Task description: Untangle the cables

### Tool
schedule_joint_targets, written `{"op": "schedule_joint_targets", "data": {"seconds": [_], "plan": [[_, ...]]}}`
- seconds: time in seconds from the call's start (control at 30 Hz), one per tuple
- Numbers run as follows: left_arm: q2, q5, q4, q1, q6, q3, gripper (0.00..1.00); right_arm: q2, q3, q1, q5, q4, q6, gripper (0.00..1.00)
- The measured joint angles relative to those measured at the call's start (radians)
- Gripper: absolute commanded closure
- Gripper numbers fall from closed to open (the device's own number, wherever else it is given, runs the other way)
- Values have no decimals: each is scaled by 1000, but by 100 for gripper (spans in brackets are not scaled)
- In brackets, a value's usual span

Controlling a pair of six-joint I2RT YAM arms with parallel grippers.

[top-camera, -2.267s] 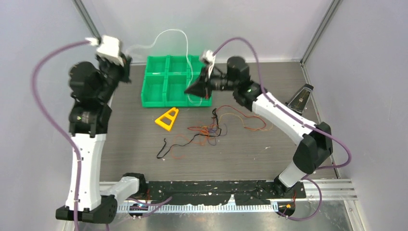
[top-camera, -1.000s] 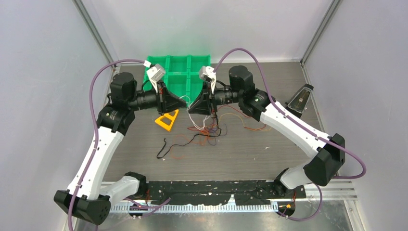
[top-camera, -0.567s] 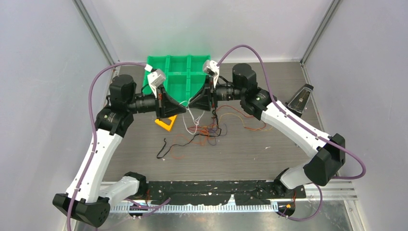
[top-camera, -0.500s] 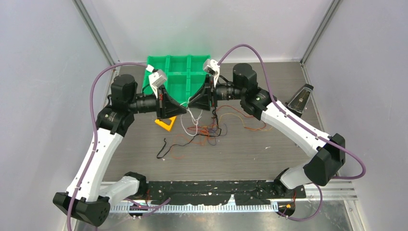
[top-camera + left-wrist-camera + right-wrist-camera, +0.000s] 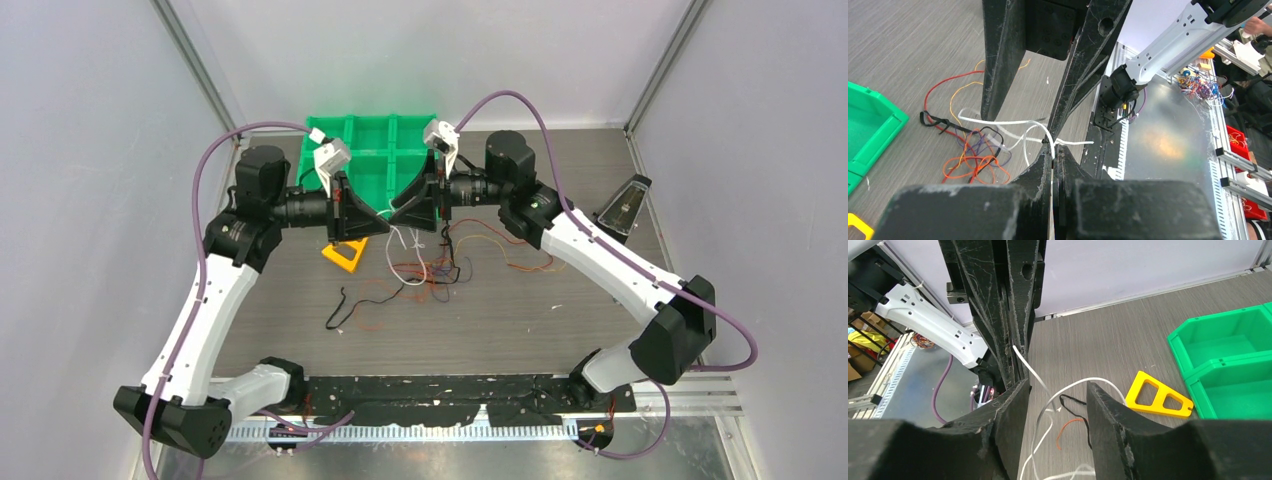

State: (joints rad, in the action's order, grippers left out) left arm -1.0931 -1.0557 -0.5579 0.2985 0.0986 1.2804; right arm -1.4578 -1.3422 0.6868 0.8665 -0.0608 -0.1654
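Observation:
My left gripper (image 5: 383,226) is shut on a white cable (image 5: 403,243), pinched at the fingertips (image 5: 1054,147). The cable's loops (image 5: 1013,121) hang in the air above the table. My right gripper (image 5: 397,213) faces it tip to tip, with its jaws open (image 5: 1057,390). The white cable (image 5: 1073,385) runs loose between the right jaws. The other cables (image 5: 440,268), orange, red, black and purple, lie tangled on the table below and to the right (image 5: 973,155).
A green divided bin (image 5: 375,160) stands at the back, right behind both grippers. A yellow triangular frame (image 5: 347,250) lies on the table just left of the cables. A black wedge-shaped object (image 5: 625,205) stands at the right edge.
My left arm swung in from the back left and met the right gripper. In the last second the right jaws opened and let go of the white cable; the left stayed shut on it.

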Motion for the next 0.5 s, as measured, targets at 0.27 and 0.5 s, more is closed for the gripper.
{"op": "schedule_joint_targets", "data": {"seconds": [0.27,0.5], "plan": [[-11,-23,-8,-6,-2,10,100,-3,-4,0,21,-6,4,46],[-8,-46,-32,-7,-6,18,100,-12,-17,0,23,9,16,42]]}}
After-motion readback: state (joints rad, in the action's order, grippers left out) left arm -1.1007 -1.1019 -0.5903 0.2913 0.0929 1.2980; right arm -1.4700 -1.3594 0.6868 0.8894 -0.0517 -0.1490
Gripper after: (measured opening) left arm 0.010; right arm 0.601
